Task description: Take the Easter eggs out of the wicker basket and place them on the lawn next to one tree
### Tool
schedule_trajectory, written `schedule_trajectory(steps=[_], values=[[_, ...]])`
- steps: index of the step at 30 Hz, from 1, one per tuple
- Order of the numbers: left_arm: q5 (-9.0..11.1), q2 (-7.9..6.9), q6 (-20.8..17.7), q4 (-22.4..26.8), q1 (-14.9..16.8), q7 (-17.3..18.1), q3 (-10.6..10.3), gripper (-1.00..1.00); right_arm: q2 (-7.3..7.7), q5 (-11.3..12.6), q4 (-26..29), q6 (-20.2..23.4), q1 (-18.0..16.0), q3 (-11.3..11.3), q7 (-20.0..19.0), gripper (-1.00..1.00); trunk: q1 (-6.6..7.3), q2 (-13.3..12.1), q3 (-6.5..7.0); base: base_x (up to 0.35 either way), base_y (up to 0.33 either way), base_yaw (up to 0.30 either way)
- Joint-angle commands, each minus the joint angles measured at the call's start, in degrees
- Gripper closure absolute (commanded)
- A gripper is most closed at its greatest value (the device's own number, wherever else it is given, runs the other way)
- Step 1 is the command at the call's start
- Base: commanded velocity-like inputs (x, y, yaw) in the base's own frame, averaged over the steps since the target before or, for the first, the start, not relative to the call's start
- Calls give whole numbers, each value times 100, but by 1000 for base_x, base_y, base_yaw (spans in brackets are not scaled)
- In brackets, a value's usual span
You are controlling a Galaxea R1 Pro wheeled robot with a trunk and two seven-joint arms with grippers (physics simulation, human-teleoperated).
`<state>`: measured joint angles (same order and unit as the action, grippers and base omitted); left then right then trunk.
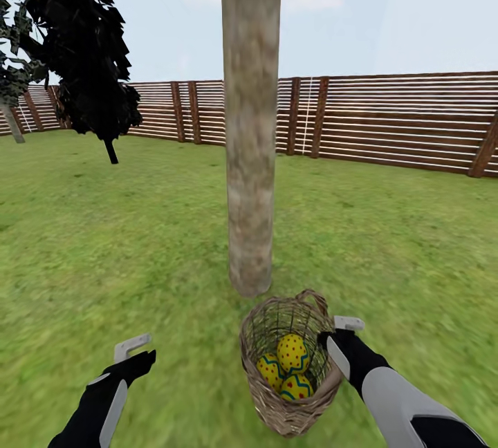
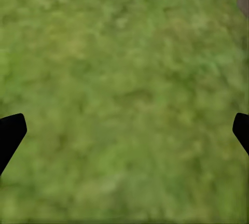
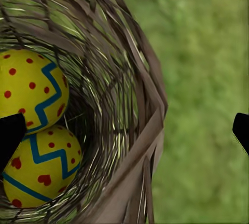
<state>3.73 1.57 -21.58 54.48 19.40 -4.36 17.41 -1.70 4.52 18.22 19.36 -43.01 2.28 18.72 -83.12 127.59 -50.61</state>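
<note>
The wicker basket (image 1: 287, 365) stands on the lawn (image 1: 104, 240) just in front of the foot of the tree (image 1: 250, 123). Inside it lie three yellow Easter eggs (image 1: 292, 353) (image 1: 270, 368) (image 1: 296, 387) with blue zigzags and red dots. My right gripper (image 1: 337, 332) is at the basket's right rim, open, one finger inside and one outside the woven wall (image 3: 140, 130). Two of the eggs (image 3: 31, 89) (image 3: 41, 167) show close by in the right wrist view. My left gripper (image 1: 138, 357) hangs open over bare grass (image 2: 124, 89), to the left of the basket.
A dark conifer (image 1: 83, 40) stands at the far left. The brown slat fence (image 1: 387, 116) closes the garden behind the tree. Grass stretches wide on both sides of the trunk.
</note>
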Motion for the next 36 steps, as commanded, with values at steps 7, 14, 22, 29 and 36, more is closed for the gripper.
schedule_trajectory(steps=[7,14,22,29,36], values=[[33,2,-31,7,2,-19,9,-100,-81,25,37,-330,5,-48,118,-100,155,-280,120,0,0,0],[38,1,-30,1,2,-13,8,-100,-316,-125,625,-463,268,-471,857,-100,309,-560,246,0,0,0],[34,2,-30,1,2,-12,8,-100,-376,-138,685,-394,368,-582,933,-100,419,-761,336,0,0,0],[31,2,-21,1,2,-12,8,-100,-477,-134,667,-308,372,-585,923,-100,419,-761,336,0,0,0],[40,2,-21,1,2,-12,8,-100,-536,-112,657,-285,372,-585,846,-100,419,-761,336,0,197,0]])
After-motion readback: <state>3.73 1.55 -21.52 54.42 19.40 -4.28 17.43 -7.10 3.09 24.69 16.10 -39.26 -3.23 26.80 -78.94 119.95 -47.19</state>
